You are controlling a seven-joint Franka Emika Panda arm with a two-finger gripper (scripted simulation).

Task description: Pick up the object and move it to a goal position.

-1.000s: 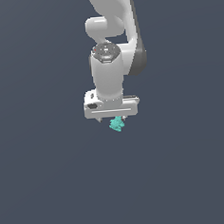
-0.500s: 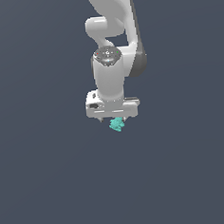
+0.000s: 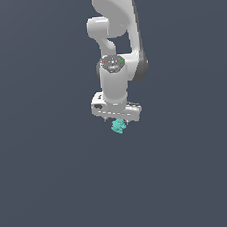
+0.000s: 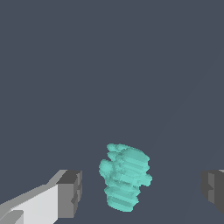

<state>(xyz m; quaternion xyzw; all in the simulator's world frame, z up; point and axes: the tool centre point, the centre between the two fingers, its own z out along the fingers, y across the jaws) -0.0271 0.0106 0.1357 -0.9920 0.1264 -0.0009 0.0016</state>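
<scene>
1. My white arm (image 3: 121, 35) reaches in from the top edge of the exterior view and bends straight downward, so my wrist points at the plain dark grey-blue surface (image 3: 49, 188).
2. My white pincer (image 3: 117, 121) hangs at the end of that wrist, its broad pale cross-bar sitting roughly in the middle of the exterior view.
3. My pincer is spread wide: in the wrist view one dark grey finger pad (image 4: 71, 193) stands on one side and the other sits at the far side of the picture, with clear grey gaps between each pad and the thing in the middle.
4. The tiny turquoise lumpy object (image 4: 125, 176) with ridged, irregular sides lies between my two pads, nearer to the first pad than to the other, and touches neither.
5. In the exterior view that same turquoise lump (image 3: 118, 126) shows directly beneath my cross-bar, half hidden by it, near the centre of the surface and well away from every edge.
6. No edge or corner of the desk shows in either view, so I cannot place the object against them more exactly.
7. I cannot tell from these views whether my fingertips reach the surface itself.
</scene>
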